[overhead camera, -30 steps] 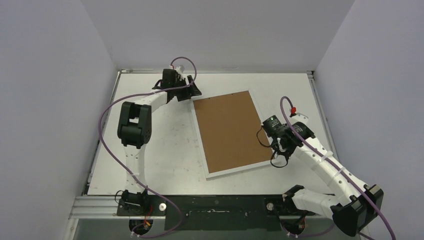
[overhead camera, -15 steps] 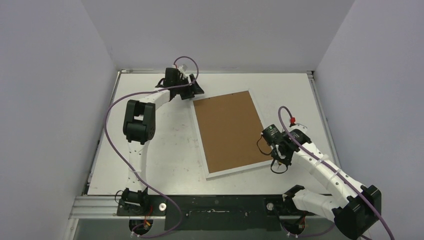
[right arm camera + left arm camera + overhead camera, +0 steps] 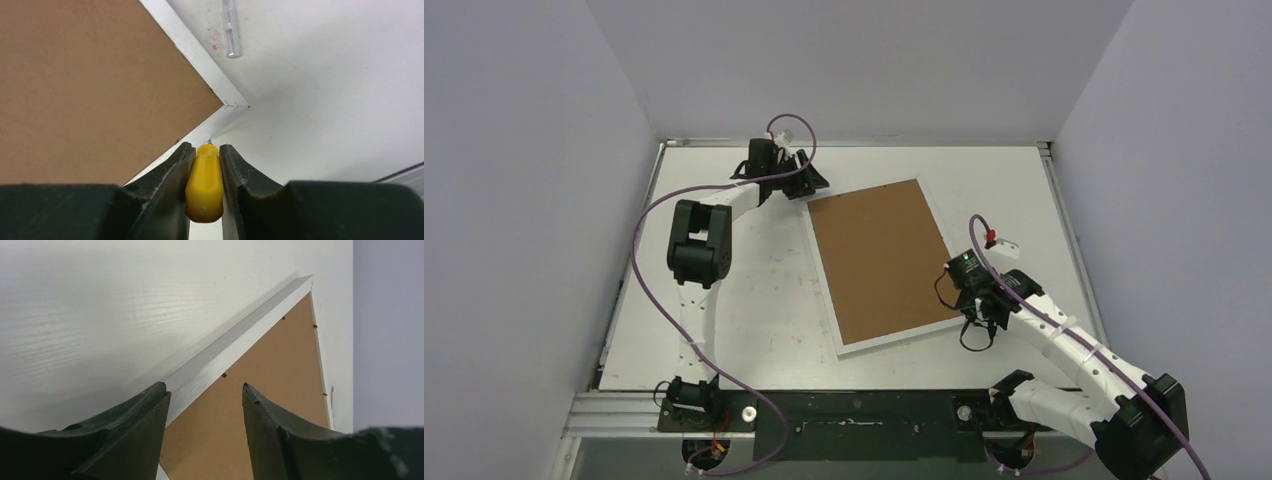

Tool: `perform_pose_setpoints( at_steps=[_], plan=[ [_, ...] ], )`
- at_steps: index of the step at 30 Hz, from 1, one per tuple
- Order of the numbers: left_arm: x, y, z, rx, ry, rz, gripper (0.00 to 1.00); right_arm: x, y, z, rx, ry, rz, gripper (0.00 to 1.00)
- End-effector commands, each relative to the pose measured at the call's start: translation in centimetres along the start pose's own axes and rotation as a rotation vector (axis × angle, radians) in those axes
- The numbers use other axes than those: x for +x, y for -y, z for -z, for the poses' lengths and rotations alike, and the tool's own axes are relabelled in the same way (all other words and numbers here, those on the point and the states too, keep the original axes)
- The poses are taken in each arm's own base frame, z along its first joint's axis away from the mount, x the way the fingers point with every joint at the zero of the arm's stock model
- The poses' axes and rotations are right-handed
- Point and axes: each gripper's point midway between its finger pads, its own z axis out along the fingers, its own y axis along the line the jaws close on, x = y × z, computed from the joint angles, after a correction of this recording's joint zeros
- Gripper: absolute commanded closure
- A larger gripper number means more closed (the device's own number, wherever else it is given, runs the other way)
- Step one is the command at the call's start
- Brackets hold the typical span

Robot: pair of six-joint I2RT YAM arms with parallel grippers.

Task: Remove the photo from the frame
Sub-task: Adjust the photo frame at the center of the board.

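Right gripper (image 3: 206, 146) clamped on a stubby yellow plastic handle (image 3: 204, 185), at the near right corner of a flat white rectangular picture frame (image 3: 882, 262).

Its two dark fingers pinch the yellow handle, whose rounded end points at the frame's white border just ahead; whether it touches cannot be told. The mitred corner sits slightly forward and right of the fingertips. The frame lies flat, back up, on the white table (image 3: 325, 75), its brown fibreboard panel (image 3: 90, 90) spreading ahead and left of this gripper. A small clear plastic tube (image 3: 231, 27) lies farther ahead, just off the frame's right edge. At the far left corner the left gripper (image 3: 202, 386) has its jaws apart, one dark finger on either side of the white border.
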Motion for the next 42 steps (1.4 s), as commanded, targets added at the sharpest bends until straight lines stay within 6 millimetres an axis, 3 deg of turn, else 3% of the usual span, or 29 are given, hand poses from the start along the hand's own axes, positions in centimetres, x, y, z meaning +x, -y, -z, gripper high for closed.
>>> perform_pose_setpoints(
  at_steps=[1,6,13,23,29,33,42],
  plan=[
    [0.9,0.1,1.9,0.081,-0.015,0.109,0.47,-3.7,-4.4,0.4,-0.196,0.137,-0.074,0.95],
    [1.4,-1.7,5.6,0.041,0.062,0.173,0.50,-5.2,-5.4,0.3,-0.236,0.184,-0.066,0.95],
    [6.3,-4.0,9.9,-0.092,0.100,0.232,0.50,-7.5,-5.4,-2.0,-0.224,0.176,-0.102,0.95],
    [12.5,-4.1,15.6,-0.174,0.112,0.274,0.50,-9.1,-10.0,-4.2,-0.404,0.104,-0.089,0.95],
    [16.6,-3.3,16.7,-0.205,0.044,0.256,0.50,-10.5,-13.0,-5.4,-0.457,0.093,-0.076,0.95],
    [18.3,-2.8,17.6,-0.213,0.032,0.252,0.50,-10.8,-14.6,-6.3,-0.486,0.076,-0.076,0.95],
    [23.2,1.0,18.1,-0.182,-0.064,0.194,0.50,-14.1,-15.5,-7.7,-0.460,0.143,-0.092,0.95]
  ],
)
